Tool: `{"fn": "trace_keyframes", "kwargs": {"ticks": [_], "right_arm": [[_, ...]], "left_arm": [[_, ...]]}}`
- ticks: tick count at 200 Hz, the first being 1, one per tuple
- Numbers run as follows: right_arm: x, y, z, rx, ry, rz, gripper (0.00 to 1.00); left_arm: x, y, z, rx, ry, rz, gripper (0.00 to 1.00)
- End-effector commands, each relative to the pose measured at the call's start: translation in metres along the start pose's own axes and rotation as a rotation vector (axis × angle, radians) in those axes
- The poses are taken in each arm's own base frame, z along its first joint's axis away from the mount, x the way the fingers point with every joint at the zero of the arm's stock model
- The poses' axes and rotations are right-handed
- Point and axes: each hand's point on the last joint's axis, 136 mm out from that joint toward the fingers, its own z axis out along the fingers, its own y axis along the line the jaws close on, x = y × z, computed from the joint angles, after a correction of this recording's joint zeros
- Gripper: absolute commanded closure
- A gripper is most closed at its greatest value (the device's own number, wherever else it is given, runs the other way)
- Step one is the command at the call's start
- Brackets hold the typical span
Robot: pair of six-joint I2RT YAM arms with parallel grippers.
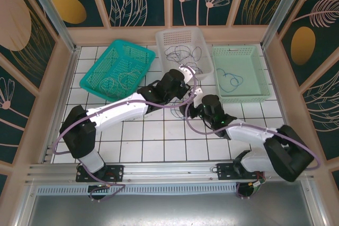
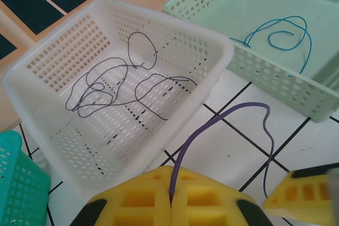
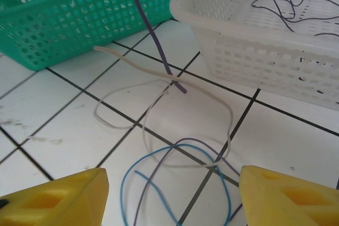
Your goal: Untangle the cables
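Note:
My left gripper (image 2: pixel 172 197) (image 1: pixel 187 72) is shut on a thin purple cable (image 2: pixel 222 117), which arcs up over the tiles and drops to the right. That cable (image 3: pixel 153 30) hangs down in the right wrist view, its end just above the floor. My right gripper (image 3: pixel 172 199) (image 1: pixel 192 106) is open low over a loose tangle on the tiles: a blue cable (image 3: pixel 132 183), a pale cable (image 3: pixel 159 78) and a thin purple loop (image 3: pixel 185 144) crossing each other. Nothing sits between its yellow fingers (image 3: pixel 53 199).
A white basket (image 2: pixel 32 99) (image 1: pixel 180 33) holds dark looped cables (image 2: pixel 122 88). The mint basket (image 2: pixel 275 72) (image 1: pixel 241 97) holds a blue cable (image 2: pixel 286 35). A teal basket (image 3: pixel 53 35) (image 1: pixel 90 80) with pale cables stands tilted at the left. Wooden walls close the back.

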Motion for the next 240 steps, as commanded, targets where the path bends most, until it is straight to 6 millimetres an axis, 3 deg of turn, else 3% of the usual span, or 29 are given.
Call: {"fn": "trace_keyframes", "kwargs": {"ticks": [1, 31, 43, 61, 71, 121, 144, 156, 178, 185, 196, 202, 240], "right_arm": [[-0.041, -0.006, 0.011, 0.012, -0.142, -0.033, 0.32], [-0.046, -0.012, 0.021, 0.039, -0.169, -0.053, 0.36], [-0.046, -0.011, 0.023, 0.026, -0.171, -0.062, 0.46], [-0.045, -0.009, 0.023, 0.017, -0.173, -0.059, 0.72], [-0.044, -0.007, 0.022, 0.005, -0.174, -0.055, 0.81], [-0.020, 0.003, 0.014, -0.058, -0.113, -0.035, 0.99], [-0.015, 0.003, 0.011, -0.052, -0.104, -0.039, 0.93], [-0.013, -0.001, 0.011, -0.030, -0.101, -0.043, 1.00], [-0.013, -0.004, 0.013, -0.020, -0.099, -0.042, 1.00], [-0.014, -0.005, 0.014, -0.010, -0.103, -0.042, 0.88], [-0.016, -0.009, 0.015, 0.016, -0.116, -0.042, 0.56], [-0.018, -0.012, 0.015, 0.029, -0.126, -0.044, 0.47], [-0.036, -0.021, 0.015, 0.088, -0.183, -0.055, 0.38]], "left_arm": [[-0.014, -0.004, -0.011, 0.036, -0.034, -0.036, 1.00], [-0.013, -0.004, -0.012, 0.044, -0.034, -0.045, 1.00], [-0.012, -0.004, -0.013, 0.043, -0.035, -0.048, 1.00], [-0.012, 0.000, -0.013, 0.026, -0.035, -0.051, 1.00], [-0.012, 0.003, -0.013, 0.017, -0.035, -0.054, 1.00], [-0.038, 0.026, -0.016, 0.014, -0.101, -0.114, 1.00], [-0.052, 0.020, -0.019, 0.071, -0.128, -0.127, 1.00], [-0.054, 0.017, -0.020, 0.087, -0.132, -0.133, 1.00], [-0.057, 0.019, -0.022, 0.080, -0.139, -0.143, 1.00], [-0.058, 0.017, -0.023, 0.095, -0.141, -0.145, 1.00], [-0.061, 0.015, -0.026, 0.113, -0.148, -0.152, 1.00], [-0.061, 0.014, -0.027, 0.117, -0.148, -0.154, 1.00], [-0.053, 0.009, -0.026, 0.141, -0.118, -0.158, 1.00]]}}
